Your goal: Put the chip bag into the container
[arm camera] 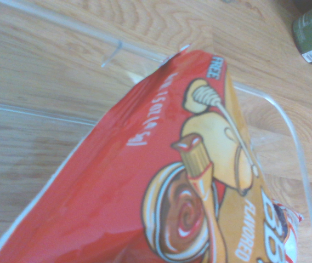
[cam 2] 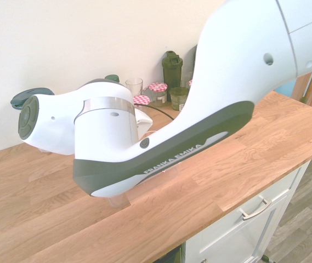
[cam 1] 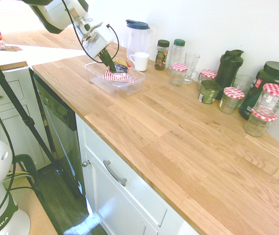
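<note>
The chip bag [cam 1: 118, 73], with red-and-white stripes and an orange top, hangs tilted with its lower end inside the walls of the clear container [cam 1: 135, 81] at the far left of the wooden counter. My gripper [cam 1: 108, 60] comes down from the upper left and is shut on the bag's upper edge. Close up in the wrist view, the chip bag [arm camera: 166, 181] fills the picture in red and orange, with the container's rim [arm camera: 287, 123] and floor behind it. In the second exterior view my own arm hides both bag and container.
A white mug [cam 1: 140, 60] and a tall pitcher with a blue lid [cam 1: 137, 35] stand just behind the container. Jars with red-checked lids [cam 1: 233, 99], bottles and a glass [cam 1: 190, 64] line the wall to the right. The counter's front edge [cam 1: 129, 161] runs diagonally.
</note>
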Robot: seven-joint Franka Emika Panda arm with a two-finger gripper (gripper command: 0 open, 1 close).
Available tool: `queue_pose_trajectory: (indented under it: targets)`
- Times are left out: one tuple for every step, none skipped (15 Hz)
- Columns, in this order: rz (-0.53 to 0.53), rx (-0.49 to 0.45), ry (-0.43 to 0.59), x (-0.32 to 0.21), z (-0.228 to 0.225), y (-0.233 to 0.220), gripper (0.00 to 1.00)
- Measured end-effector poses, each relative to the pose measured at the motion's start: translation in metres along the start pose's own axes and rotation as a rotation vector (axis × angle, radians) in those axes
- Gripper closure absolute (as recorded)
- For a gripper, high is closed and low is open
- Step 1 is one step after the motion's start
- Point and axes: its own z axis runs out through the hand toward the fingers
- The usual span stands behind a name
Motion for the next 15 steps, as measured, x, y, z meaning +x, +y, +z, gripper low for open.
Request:
queue_pose_trajectory:
  targets:
    - [-0.007, -0.008, -0.006, -0.002, 0.006, -0.006, 0.00]
    - [-0.014, -0.015, -0.012, -0.005, 0.013, -0.012, 0.00]
    - [-0.020, -0.022, -0.015, -0.010, 0.019, -0.017, 0.00]
    - [-0.024, -0.026, -0.015, -0.013, 0.021, -0.021, 0.00]
    - [-0.026, -0.027, -0.014, -0.015, 0.021, -0.023, 0.00]
    - [-0.028, -0.026, -0.013, -0.017, 0.019, -0.024, 0.00]
    - [-0.029, -0.027, -0.013, -0.018, 0.018, -0.023, 0.00]
    - [-0.031, -0.027, -0.013, -0.019, 0.017, -0.023, 0.00]
    - [-0.030, -0.024, -0.013, -0.019, 0.013, -0.022, 0.00]
    - [-0.026, -0.016, -0.015, -0.018, 0.006, -0.021, 0.00]
    - [-0.022, -0.002, -0.014, -0.017, -0.005, -0.017, 0.00]
    - [-0.015, 0.017, -0.013, -0.016, -0.020, -0.011, 0.00]
    - [-0.008, 0.038, -0.013, -0.014, -0.037, -0.002, 0.00]
    - [-0.002, 0.059, -0.012, -0.012, -0.055, 0.009, 0.00]
    - [0.004, 0.079, -0.014, -0.012, -0.071, 0.022, 0.00]
